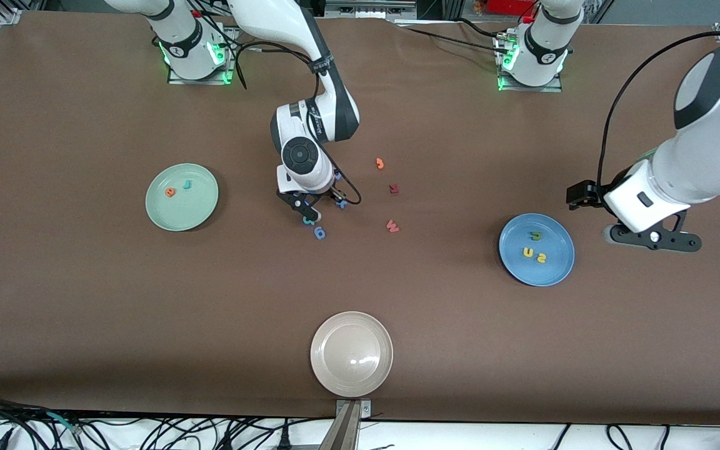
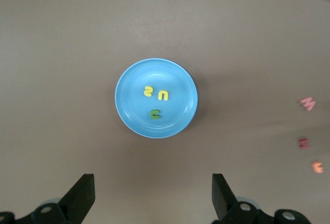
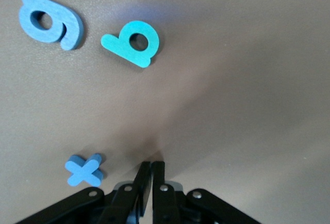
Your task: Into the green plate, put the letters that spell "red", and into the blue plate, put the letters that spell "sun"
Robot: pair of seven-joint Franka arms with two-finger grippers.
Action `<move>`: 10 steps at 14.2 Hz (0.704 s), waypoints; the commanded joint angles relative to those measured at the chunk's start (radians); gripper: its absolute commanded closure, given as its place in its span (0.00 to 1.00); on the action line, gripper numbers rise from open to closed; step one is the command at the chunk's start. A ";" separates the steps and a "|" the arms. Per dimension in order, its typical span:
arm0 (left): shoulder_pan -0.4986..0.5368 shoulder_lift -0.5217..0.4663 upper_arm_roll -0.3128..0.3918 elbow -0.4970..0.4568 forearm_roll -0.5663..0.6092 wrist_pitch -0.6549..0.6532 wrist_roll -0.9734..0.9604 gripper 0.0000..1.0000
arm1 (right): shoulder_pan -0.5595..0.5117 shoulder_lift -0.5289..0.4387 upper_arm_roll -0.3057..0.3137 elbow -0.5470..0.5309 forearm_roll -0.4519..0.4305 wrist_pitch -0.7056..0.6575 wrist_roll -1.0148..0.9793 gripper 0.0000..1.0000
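With "sun" in the blue plate (image 1: 554, 272), right gripper (image 3: 150, 170), fingers shut empty, nears teal "d" (image 3: 133, 43); the left gripper (image 2: 153, 195) moves agape.

You see only the tips of the left gripper's (image 2: 153, 197) two dark fingers (image 2: 82, 193); the bottom edge of the left wrist view cuts off the rest. In the right wrist view, the black right gripper (image 3: 150, 168) is likewise cut at the bottom edge. From the front, the right arm's black gripper and cable hide part of the small blue foam cross (image 1: 340, 203). The small teal foam letter (image 1: 309, 219) sits partly under the gripper there. Three small reddish foam pieces (image 2: 308, 103) are too blurred to read.
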 commanded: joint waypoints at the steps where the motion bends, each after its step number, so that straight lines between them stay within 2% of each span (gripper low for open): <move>1: -0.168 -0.121 0.285 0.024 -0.133 -0.015 0.100 0.00 | -0.007 0.018 0.004 0.009 0.018 -0.001 -0.014 0.94; 3: -0.296 -0.170 0.474 0.024 -0.180 -0.009 0.187 0.00 | -0.016 0.010 0.001 0.010 0.018 -0.006 -0.020 0.94; 5: -0.382 -0.231 0.627 -0.006 -0.277 0.084 0.194 0.00 | -0.016 0.005 -0.002 0.012 0.009 -0.016 -0.020 0.99; 7: -0.483 -0.322 0.762 -0.132 -0.332 0.193 0.227 0.00 | -0.016 -0.001 -0.019 0.012 0.006 -0.024 -0.022 1.00; 8: -0.506 -0.359 0.793 -0.190 -0.348 0.224 0.237 0.00 | -0.016 -0.007 -0.034 0.018 0.006 -0.054 -0.022 1.00; 10: -0.516 -0.440 0.797 -0.299 -0.351 0.229 0.235 0.00 | -0.016 -0.008 -0.083 0.045 0.005 -0.139 -0.034 1.00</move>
